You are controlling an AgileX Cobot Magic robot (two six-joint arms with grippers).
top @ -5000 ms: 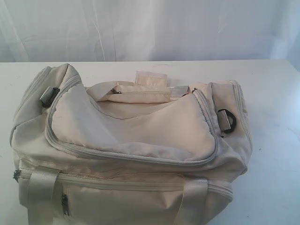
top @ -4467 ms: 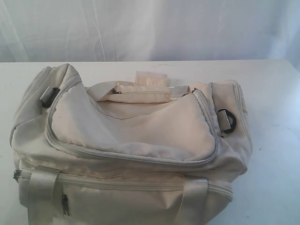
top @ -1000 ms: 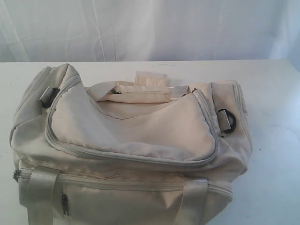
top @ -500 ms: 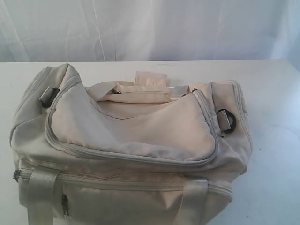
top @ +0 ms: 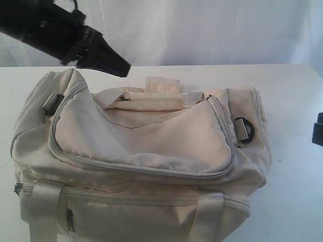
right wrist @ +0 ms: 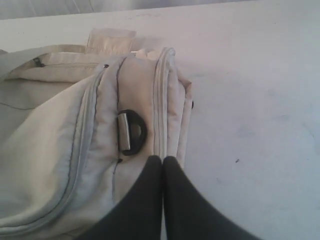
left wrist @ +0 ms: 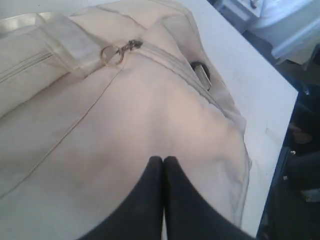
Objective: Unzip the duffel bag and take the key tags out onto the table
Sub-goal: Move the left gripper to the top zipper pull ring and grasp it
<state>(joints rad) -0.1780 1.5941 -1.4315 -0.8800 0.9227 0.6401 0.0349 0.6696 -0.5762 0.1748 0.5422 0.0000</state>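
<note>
I see the duffel bag point(top: 146, 146) sitting on the white table point(top: 292, 101), filling the near left part of it, and the grey zip around its top flap looks done up. My left gripper point(left wrist: 163, 161) is pinched tight on nothing and hangs over the bag's left end, well away from a zip pull with a small ring point(left wrist: 112, 55). My right gripper point(right wrist: 162, 160) is also closed and empty. It is held high, well to the right of the black D-ring point(right wrist: 131, 132) at the bag's right end.
</note>
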